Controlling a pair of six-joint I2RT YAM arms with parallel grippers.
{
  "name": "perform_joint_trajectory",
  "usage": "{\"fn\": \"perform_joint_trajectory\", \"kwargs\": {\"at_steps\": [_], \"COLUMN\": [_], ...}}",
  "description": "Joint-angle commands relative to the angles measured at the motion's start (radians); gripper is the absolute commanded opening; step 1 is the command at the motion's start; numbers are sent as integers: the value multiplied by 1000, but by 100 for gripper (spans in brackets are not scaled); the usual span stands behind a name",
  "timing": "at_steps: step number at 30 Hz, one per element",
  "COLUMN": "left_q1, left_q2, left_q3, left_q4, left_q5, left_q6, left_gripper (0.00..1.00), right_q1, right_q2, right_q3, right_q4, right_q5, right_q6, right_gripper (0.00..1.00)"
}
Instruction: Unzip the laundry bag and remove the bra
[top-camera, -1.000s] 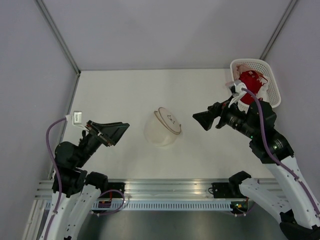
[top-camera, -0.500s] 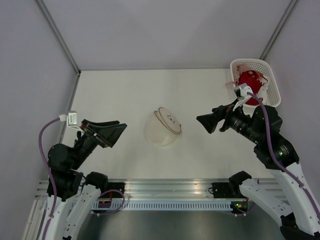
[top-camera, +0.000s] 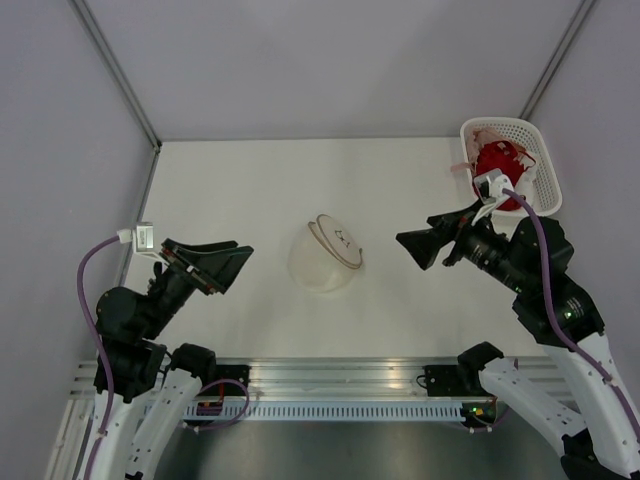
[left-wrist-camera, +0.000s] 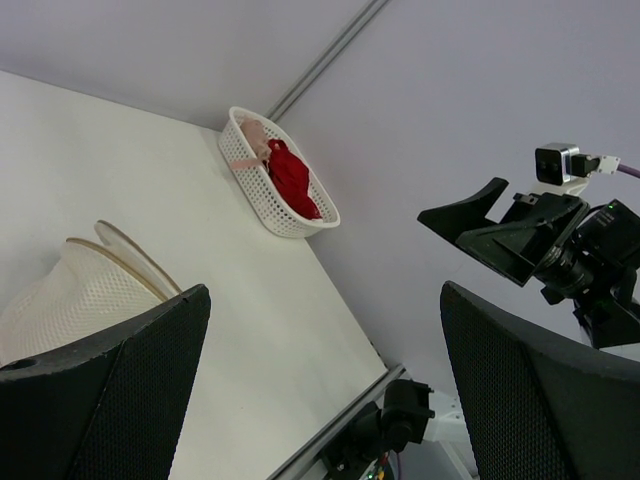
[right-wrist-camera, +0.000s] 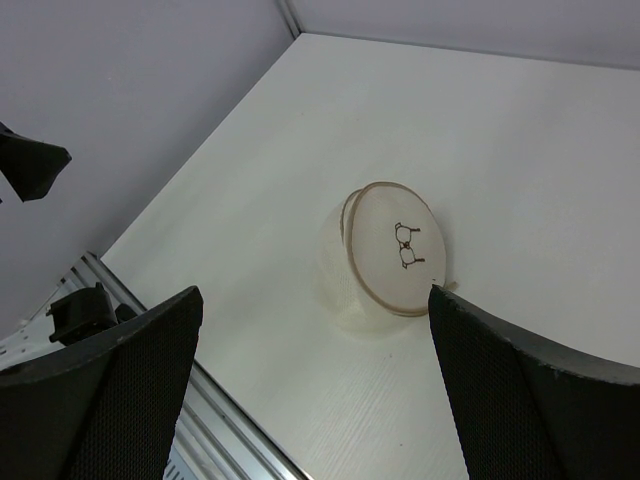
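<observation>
Mid-table, laundry bag (top-camera: 325, 264) between left fingers (left-wrist-camera: 110, 400) and right fingers (right-wrist-camera: 95, 405), both wide, empty.

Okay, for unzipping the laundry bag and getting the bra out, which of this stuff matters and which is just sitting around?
For the job: laundry bag, left gripper, right gripper (both open, off the bag).
Just lying about: white lattice basket, red cloth in it.

The black left gripper (top-camera: 236, 266) hangs left of the small round whitish mesh laundry bag (top-camera: 322, 264), jaws wide apart, aimed toward it. The black right gripper (top-camera: 410, 250) hangs right of the bag, jaws likewise wide, not touching it.
</observation>
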Motion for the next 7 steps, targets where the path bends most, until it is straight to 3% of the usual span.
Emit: {"fn": "perform_joint_trajectory", "kwargs": {"at_steps": [1, 7], "left_q1": [6, 6], "left_q2": [6, 4], "left_q3": [28, 28], "left_q4": [-6, -9], "left_q5": [-7, -7], "left_q6": [37, 37], "left_gripper": [100, 100], "right_q1": [0, 2], "right_q2": [-12, -14], "right_q3": [14, 8], "right_q4": [32, 32], "right_q5": [15, 15], "right_q6": [5, 10], "right_gripper": [98, 98]}}
